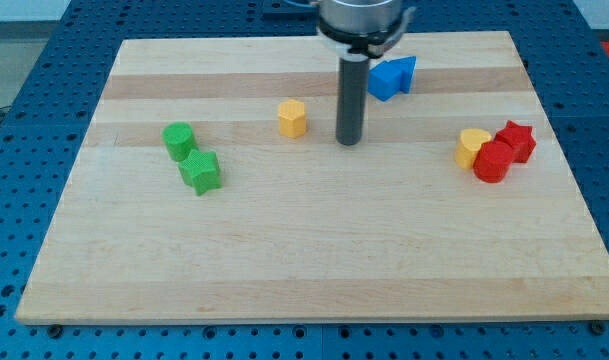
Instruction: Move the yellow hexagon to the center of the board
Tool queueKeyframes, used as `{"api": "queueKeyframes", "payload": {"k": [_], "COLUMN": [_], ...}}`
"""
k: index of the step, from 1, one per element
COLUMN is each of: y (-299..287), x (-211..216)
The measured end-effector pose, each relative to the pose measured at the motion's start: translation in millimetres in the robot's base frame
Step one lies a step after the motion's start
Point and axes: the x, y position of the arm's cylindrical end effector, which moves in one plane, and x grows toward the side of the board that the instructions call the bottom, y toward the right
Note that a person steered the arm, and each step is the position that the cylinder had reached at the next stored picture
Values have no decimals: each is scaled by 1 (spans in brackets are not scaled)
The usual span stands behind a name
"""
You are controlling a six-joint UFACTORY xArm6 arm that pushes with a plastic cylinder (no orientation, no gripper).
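Observation:
The yellow hexagon [293, 117] sits on the wooden board [314, 250], a little left of centre and toward the view's top. My tip [349, 141] rests on the board just to the hexagon's right, a short gap apart, not touching it. The rod rises straight up from there to the arm at the view's top.
A blue block [392, 78] lies behind the rod at the view's top. A green cylinder [178, 140] and a green star [200, 171] sit at the left. A yellow heart [472, 146], a red cylinder [493, 161] and a red star [516, 140] cluster at the right.

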Motion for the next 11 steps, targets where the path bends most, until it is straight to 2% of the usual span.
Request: {"api": "queueKeyframes", "payload": {"k": [1,2,3,4,5,6,7,8,10,11], "y": [-7,-54,-104,-128,-130,-114,-71,-54,-49,-76], "x": [24,50,-2,-81,-119,-101,-62,-34,-43,-39]}}
